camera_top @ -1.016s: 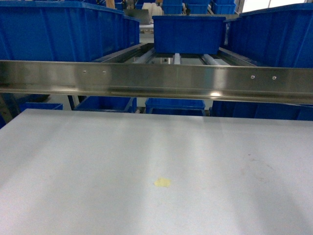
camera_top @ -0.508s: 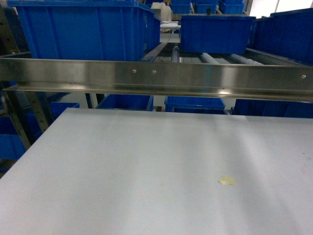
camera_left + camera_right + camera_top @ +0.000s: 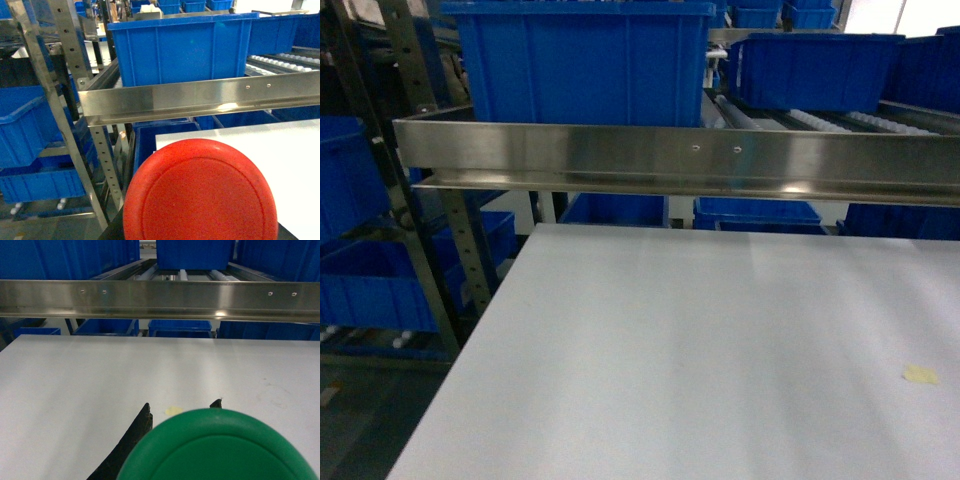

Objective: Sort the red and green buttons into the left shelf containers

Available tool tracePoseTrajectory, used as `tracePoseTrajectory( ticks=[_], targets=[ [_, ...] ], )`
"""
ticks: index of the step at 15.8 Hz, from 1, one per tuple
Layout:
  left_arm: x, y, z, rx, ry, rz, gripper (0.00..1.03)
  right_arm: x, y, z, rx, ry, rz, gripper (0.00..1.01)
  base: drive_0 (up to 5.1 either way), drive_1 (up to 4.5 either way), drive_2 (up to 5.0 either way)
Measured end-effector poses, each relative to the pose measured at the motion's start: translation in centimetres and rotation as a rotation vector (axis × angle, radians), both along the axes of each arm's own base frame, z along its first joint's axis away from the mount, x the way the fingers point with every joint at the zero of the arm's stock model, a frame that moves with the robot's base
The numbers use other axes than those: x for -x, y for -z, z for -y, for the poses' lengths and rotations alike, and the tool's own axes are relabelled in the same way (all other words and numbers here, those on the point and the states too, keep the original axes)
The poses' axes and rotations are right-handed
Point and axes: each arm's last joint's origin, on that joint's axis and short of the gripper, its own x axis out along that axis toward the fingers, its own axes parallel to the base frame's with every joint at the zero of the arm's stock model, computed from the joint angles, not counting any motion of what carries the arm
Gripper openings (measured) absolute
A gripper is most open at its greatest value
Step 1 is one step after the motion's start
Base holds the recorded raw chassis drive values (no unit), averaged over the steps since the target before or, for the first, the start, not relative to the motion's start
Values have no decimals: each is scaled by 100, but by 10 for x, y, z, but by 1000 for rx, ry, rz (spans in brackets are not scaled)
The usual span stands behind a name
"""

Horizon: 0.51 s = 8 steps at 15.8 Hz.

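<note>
red button (image 3: pixel 200 192): fills the near edge of the left wrist view, cap toward the camera, so it looks carried in the left gripper; fingers hidden behind the cap, so i can't tell how wide they stand.
green button (image 3: pixel 215 447): same story on the right wrist view, cap at the bottom edge, one dark finger (image 3: pixel 131 440) showing at its left; grip looks like a hold, width not readable.
change: head view has swung left over the last second; the yellow speck (image 3: pixel 921 375) has slid from mid-table to the far right, and the rack post (image 3: pixel 435 190) has come into view.
left bin (image 3: pixel 582 62): now centred high in the head view, on the shelf behind the steel rail (image 3: pixel 680 158).
table (image 3: pixel 700 350): white, near.
meaning: both buttons look in hand and the robot is squaring up to the left shelf; no drop made yet.
</note>
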Motion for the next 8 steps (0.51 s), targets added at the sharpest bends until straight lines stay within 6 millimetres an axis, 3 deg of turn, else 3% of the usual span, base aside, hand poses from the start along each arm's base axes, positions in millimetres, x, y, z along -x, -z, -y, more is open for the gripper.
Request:
tracePoseTrajectory(
  ticks=[8],
  targets=[
    [0, 0, 0, 0, 0, 1, 24, 0, 0, 0, 0, 0, 0, 28, -502, 243, 243]
  ],
)
